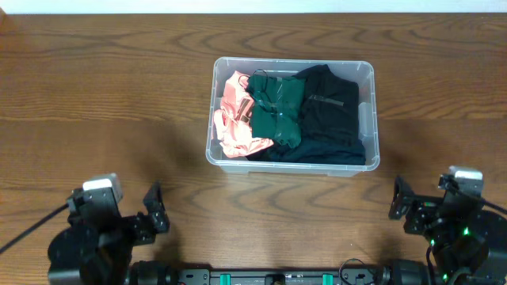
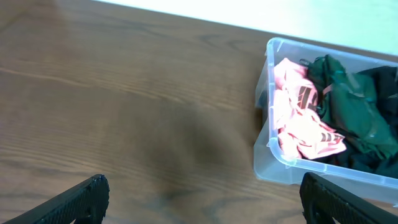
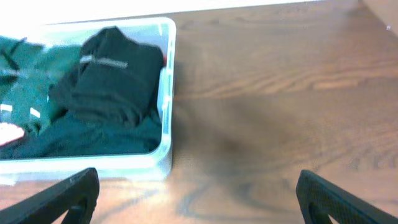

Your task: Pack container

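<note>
You have the container (image 1: 369, 119) sitting on the wooden table (image 1: 95, 95), a little right of centre and toward the far side, with its long sides running left to right. It is clear plastic with rounded corners, and it is already holding clothing. A pink garment (image 1: 236, 119) is bunched against its left end, a dark green garment (image 1: 277, 111) lies crumpled in the middle, and a black garment (image 1: 329, 103) fills the right part, folded over more black fabric that runs along the near wall. The three pieces touch and overlap one another; all of them sit within the walls.

Your left gripper (image 2: 202, 193) is at the near left edge of the table, well apart from the container. Its two fingers are spread wide with only bare wood between them, and its wrist view catches the container's near left corner off to the right. Your right gripper (image 3: 196, 183) mirrors it at the near right edge — fingers likewise parted wide, nothing between them but tabletop. From its wrist view you see the container's right end at the left, the black garment closest to that wall.
</note>
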Tool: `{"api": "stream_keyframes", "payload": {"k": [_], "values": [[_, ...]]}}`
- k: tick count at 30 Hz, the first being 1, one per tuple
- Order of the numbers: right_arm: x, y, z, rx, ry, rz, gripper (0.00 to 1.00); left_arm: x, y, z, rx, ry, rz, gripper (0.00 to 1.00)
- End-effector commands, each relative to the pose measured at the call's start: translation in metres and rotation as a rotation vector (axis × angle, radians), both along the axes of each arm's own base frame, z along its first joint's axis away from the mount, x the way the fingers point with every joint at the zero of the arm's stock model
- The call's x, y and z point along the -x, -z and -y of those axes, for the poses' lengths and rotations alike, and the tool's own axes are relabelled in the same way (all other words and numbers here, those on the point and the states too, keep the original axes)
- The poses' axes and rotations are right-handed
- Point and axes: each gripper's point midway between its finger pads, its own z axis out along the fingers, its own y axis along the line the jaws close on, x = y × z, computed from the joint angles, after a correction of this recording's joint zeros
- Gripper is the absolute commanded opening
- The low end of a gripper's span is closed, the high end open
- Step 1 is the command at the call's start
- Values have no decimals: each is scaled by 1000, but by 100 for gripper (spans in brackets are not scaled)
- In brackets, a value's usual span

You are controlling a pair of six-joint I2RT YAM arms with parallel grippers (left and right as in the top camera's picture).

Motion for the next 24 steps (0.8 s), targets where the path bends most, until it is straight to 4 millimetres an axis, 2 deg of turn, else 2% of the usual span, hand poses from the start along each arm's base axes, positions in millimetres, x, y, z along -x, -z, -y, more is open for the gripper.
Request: {"api": "stream_keyframes", "payload": {"k": [1, 7, 12, 19, 24], "values": [[6, 13, -1, -19, 7, -47, 99, 3, 1, 1, 14, -2, 5, 98], [24, 37, -3, -32, 8, -170, 99, 3, 2, 1, 14, -3, -3, 98], [24, 35, -4, -31, 3, -157, 99, 3, 2, 1, 14, -3, -3, 98], [30, 22, -12, -22, -48, -35, 99, 3, 2, 1, 14, -2, -3, 98], [13, 20, -15, 42, -96, 172, 99, 3, 2, 1, 14, -2, -3, 98]]}}
